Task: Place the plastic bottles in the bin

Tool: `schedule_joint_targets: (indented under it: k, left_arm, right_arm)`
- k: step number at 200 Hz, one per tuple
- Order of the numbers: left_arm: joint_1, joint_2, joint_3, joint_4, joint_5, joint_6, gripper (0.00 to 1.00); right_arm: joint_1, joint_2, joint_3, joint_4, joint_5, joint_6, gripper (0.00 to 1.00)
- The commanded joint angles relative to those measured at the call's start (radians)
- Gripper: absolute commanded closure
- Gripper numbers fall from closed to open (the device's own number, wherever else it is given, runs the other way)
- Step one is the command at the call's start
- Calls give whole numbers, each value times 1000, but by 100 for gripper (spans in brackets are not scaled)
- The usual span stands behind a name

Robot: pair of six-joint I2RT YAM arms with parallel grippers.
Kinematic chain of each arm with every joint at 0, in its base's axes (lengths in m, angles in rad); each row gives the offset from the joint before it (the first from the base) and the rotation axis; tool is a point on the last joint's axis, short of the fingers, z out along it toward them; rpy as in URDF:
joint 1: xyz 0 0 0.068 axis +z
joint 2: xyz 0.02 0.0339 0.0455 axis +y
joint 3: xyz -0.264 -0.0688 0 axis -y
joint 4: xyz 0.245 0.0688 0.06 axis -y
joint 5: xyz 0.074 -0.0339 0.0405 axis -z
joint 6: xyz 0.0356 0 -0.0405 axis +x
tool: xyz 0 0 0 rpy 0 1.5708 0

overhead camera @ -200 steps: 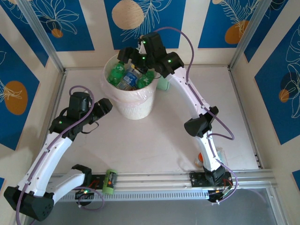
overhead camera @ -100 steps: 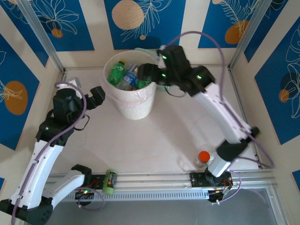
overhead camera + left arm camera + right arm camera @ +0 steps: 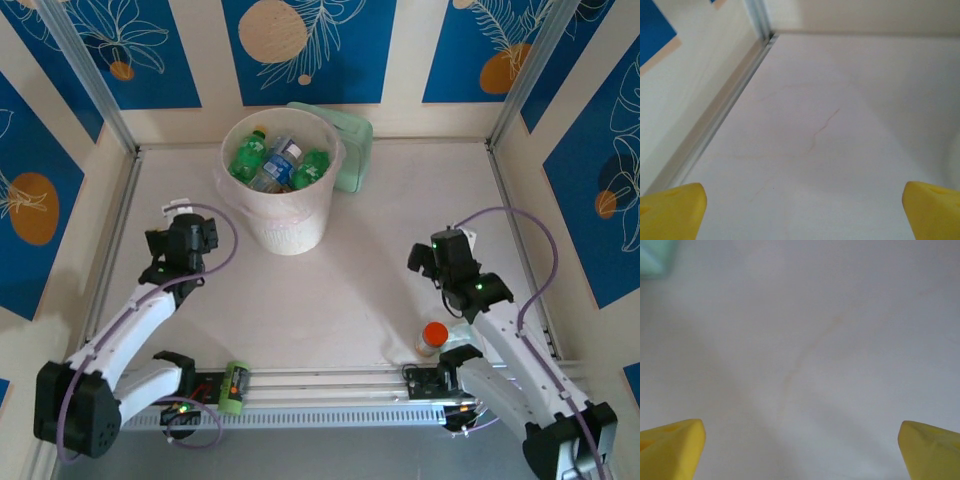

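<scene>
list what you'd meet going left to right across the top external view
left tool → bin → pale green box → right tool

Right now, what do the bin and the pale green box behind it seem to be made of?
The bin looks like textured white plastic, lined with a thin translucent pinkish bag, probably plastic film. The pale green box seems matte moulded plastic: rounded corners.

Overhead camera looks down; wrist cameras skim table (image 3: 380,290).
</scene>
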Motion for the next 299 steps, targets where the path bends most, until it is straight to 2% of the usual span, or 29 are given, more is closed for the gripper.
schedule_joint_targets:
  k: [1, 29, 49, 54, 63, 90, 97, 126, 142, 155, 159, 165, 170, 175, 184, 195, 207, 232, 270, 299]
  left_arm:
    - [31, 77, -71, 295, -63, 117, 0]
    - [62, 226, -159, 528, -43, 153, 0]
    - [88, 310, -221, 703, -5, 159, 0]
    - [90, 314, -215, 696, 1, 147, 0]
    - [111, 326, -229, 758, 49, 139, 0]
    - [161, 427, -225, 883, 129, 112, 0]
    - [165, 429, -209, 847, 167, 115, 0]
    - [167, 463, -209, 897, 352, 185, 0]
    - [181, 480, -217, 920, 442, 190, 0]
    - [187, 545, -284, 1132, 438, 197, 0]
    - [192, 525, -287, 1095, 447, 185, 0]
    - [194, 499, -272, 1013, 445, 175, 0]
    - [194, 507, -269, 1027, 442, 179, 0]
    - [194, 526, -276, 1076, 442, 186, 0]
    - [194, 521, -277, 1067, 443, 183, 0]
    - [194, 523, -273, 1060, 443, 186, 0]
    - [192, 517, -270, 1047, 443, 188, 0]
    - [181, 522, -265, 1048, 428, 200, 0]
    - [179, 523, -251, 1025, 499, 226, 0]
    - [181, 523, -250, 1020, 505, 224, 0]
  right_arm:
    - [-90, 41, -43, 232, 118, -49, 1]
    - [-187, 206, -131, 404, 223, -8, 1]
    - [-195, 299, -228, 690, 222, -153, 1]
    - [-200, 303, -216, 680, 195, -171, 1]
    - [-210, 310, -246, 800, 138, -250, 1]
    - [-276, 313, -353, 1155, -181, -344, 1]
    - [-293, 337, -361, 1213, -239, -351, 1]
    - [-368, 465, -310, 1306, -403, -360, 1]
    - [-411, 537, -221, 1223, -559, -359, 1]
    - [-408, 586, -175, 1208, -633, -363, 1]
    - [-403, 599, -173, 1219, -640, -355, 1]
    - [-387, 642, -205, 1335, -646, -366, 1]
    - [-360, 674, -221, 1400, -664, -400, 1]
    - [-322, 701, -221, 1405, -647, -457, 1]
    - [-256, 741, -251, 1522, -517, -482, 1]
    - [-266, 713, -230, 1427, -490, -464, 1]
    - [-286, 723, -228, 1440, -526, -453, 1]
    - [-279, 718, -228, 1433, -512, -456, 1]
    - [-279, 719, -227, 1432, -517, -459, 1]
    - [-285, 720, -224, 1427, -532, -456, 1]
